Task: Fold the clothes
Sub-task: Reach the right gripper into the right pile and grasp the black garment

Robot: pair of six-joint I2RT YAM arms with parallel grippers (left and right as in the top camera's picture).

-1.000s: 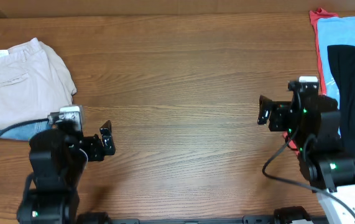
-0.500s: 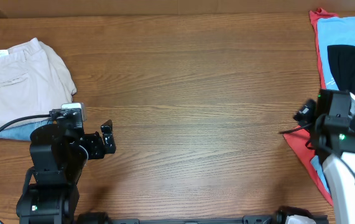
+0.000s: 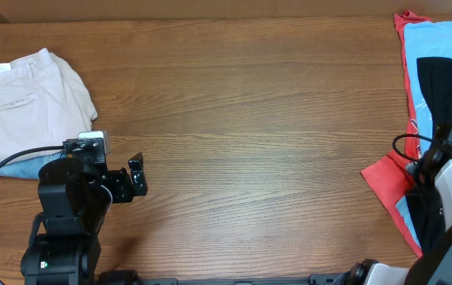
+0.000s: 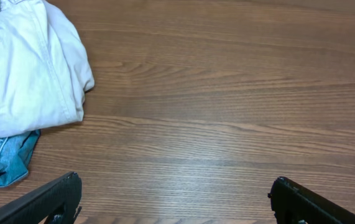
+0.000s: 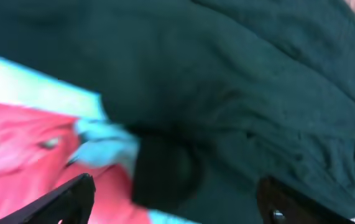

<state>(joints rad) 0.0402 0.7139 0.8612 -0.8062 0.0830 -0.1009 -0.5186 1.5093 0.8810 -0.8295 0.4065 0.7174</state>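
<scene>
Gaping wide, right hand over black T-shirt, holding nothing.

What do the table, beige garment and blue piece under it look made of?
Table: wood or laminate, matte, streaky grain. Beige garment: likely cotton twill, stitched seams, soft folds. Blue piece: probably denim, faded with hemmed edge.

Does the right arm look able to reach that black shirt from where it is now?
Probably yes. The right pincer hangs open right above the black shirt, which lies on top of the light-blue shirt, nothing covering it.
</scene>
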